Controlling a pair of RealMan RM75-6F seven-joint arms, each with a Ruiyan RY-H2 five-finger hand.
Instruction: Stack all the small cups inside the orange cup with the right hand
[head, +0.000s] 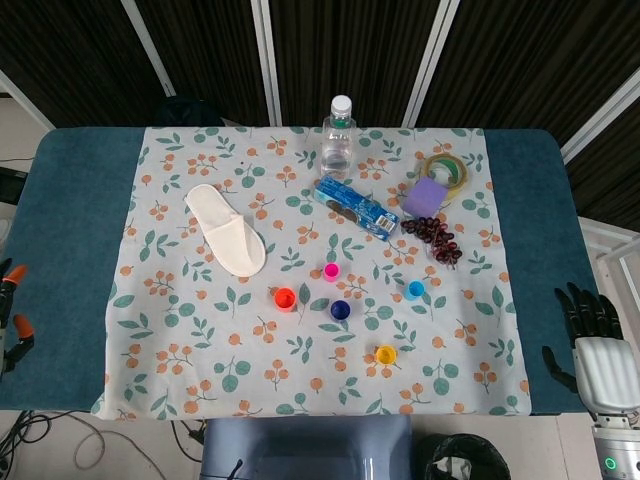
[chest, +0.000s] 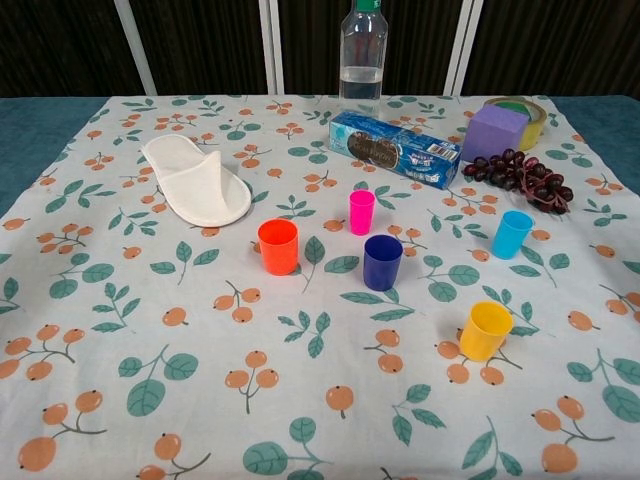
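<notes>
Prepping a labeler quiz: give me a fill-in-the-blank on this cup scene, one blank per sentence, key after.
1. The cup nearest the orange cup on its right is the ____ one.
2. The white slipper lies to the ____ of the orange cup.
3. The right hand holds ____.
4. The bunch of grapes lies just in front of the ____ block.

Missing words: pink; left; nothing; purple
</notes>
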